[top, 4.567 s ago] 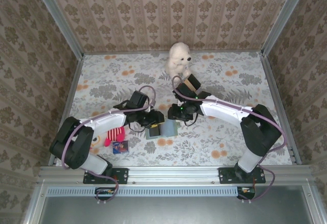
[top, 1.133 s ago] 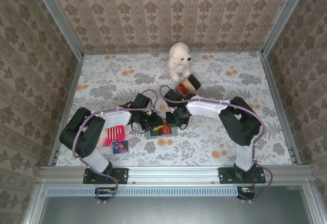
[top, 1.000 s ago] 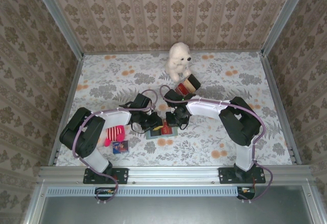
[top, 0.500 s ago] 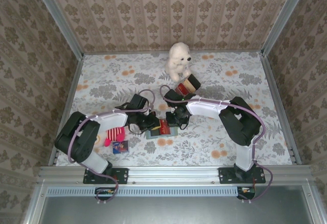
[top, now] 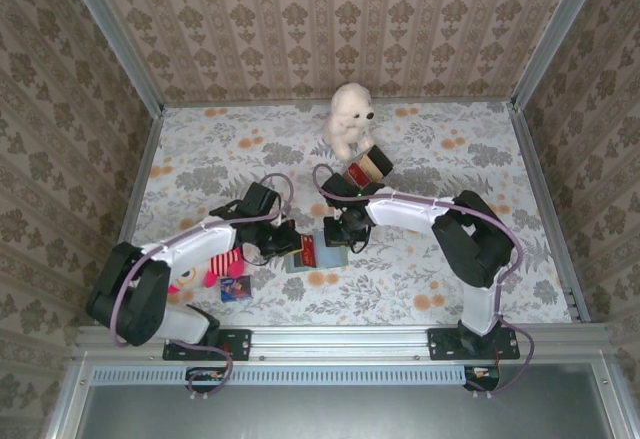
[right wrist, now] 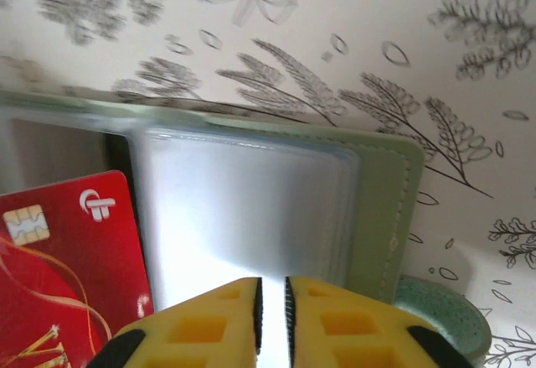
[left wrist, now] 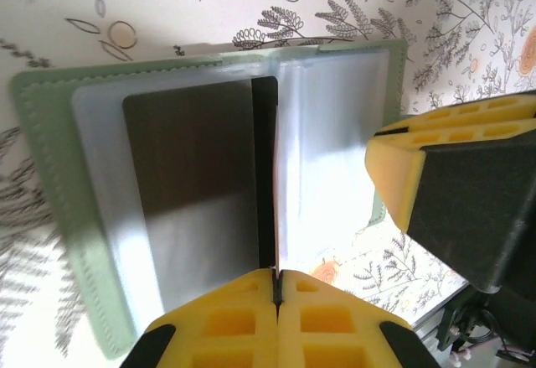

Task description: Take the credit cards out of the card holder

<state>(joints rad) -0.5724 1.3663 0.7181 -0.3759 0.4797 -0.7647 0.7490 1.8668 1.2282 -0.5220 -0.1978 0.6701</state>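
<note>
Though the overhead camera shows it only small, I can see the holder (top: 322, 257) lying open and flat on the table (top: 420, 149), near the front edge and about midway between the two arms. The left gripper (left wrist: 275, 288) comes in from the holder's left side. In its wrist camera the yellow pads are pressed tight together on a thin card that I see edge-on as a pale pinkish line over the fold of the holder. From the right wrist camera that card reads as the red card (right wrist: 67, 259), chip and logo facing up, standing over the holder's left half. From above it shows as a red patch right at the left gripper's tip.

Under the clear plastic of the left pocket sits a dark card (left wrist: 188, 175). The right pocket looks pale and glossy with glare, and I cannot tell what, if anything, is in it.

The right gripper (right wrist: 270, 301) hangs over the right page, close to the holder's outer green border. Its pads stand a slim gap apart, with bright plastic showing between them. I cannot tell from here whether they pinch the page or just hover at it.

A white bear (top: 350, 117) sits near the back of the table, with a striped box (top: 366, 168) just in front of it. By the left arm lie a red-and-pink toy (top: 226, 262) and a blue packet (top: 237, 290), both well clear of the holder.
</note>
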